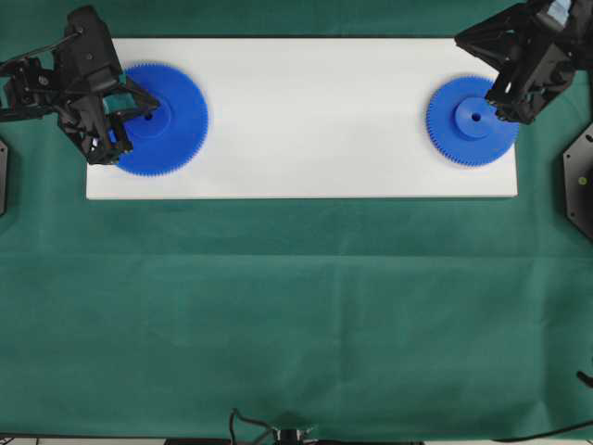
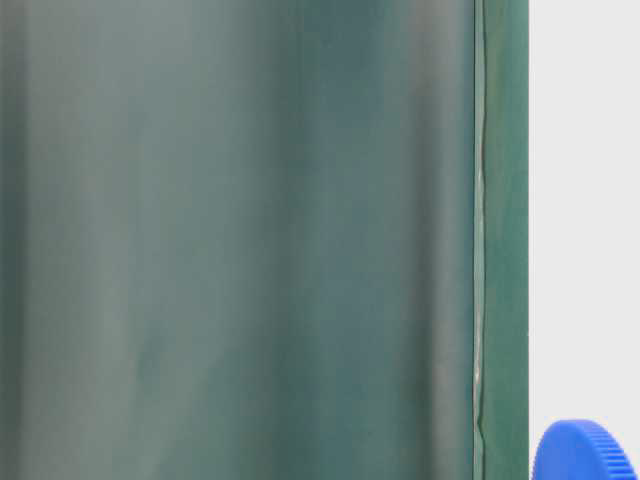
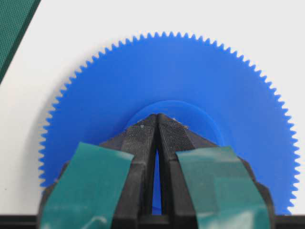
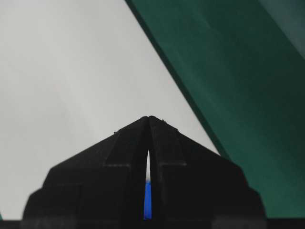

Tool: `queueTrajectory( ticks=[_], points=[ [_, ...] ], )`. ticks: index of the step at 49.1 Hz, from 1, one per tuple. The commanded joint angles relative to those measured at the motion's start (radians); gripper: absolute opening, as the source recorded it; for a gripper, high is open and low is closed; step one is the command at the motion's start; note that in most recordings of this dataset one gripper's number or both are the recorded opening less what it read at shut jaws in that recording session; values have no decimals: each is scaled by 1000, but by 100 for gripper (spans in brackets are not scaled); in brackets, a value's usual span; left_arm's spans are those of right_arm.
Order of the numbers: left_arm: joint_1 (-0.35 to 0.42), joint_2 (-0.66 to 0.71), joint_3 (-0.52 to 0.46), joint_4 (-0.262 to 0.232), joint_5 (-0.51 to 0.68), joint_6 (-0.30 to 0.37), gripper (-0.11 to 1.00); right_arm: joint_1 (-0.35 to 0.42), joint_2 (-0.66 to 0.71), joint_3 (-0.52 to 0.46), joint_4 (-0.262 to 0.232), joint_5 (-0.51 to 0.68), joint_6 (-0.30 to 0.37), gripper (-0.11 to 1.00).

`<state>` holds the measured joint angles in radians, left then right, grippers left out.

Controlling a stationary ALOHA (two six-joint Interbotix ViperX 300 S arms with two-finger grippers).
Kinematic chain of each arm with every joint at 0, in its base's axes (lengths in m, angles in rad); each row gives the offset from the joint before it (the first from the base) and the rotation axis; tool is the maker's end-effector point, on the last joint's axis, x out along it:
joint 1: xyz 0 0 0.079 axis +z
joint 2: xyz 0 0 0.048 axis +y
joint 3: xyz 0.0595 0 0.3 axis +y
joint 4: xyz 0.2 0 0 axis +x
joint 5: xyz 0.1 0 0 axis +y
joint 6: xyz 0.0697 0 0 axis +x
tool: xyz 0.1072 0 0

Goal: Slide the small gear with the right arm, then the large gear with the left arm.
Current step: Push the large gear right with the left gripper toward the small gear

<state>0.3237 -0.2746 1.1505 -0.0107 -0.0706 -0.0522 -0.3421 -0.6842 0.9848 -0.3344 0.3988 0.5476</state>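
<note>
No readable writing or brand marks anywhere. Nearest, bare green cloth (image 1: 296, 315). Beyond, on the white board (image 1: 306, 167): large gear (image 1: 165, 119) flat at the left end, hub upward; small gear (image 1: 471, 120) flat at the right end, hub upward. Left gripper (image 3: 157, 117) pressed closed, tips on the large hub, gripping nothing. Right gripper (image 4: 148, 118) likewise closed, empty, over the small gear's far edge.
</note>
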Motion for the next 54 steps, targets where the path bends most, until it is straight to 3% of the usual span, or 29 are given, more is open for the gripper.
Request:
queueTrajectory(
  ticks=[1, 35, 54],
  points=[
    [-12, 3, 8, -5, 28, -11, 0, 0, 2, -9, -2, -8, 2, 52],
    [-12, -176, 43, -5, 66, -11, 0, 0, 44, -18, -2, -26, 2, 52],
    [-26, -117, 8, -5, 51, -12, 0, 0, 44, -18, -2, -26, 3, 52]
  ],
)
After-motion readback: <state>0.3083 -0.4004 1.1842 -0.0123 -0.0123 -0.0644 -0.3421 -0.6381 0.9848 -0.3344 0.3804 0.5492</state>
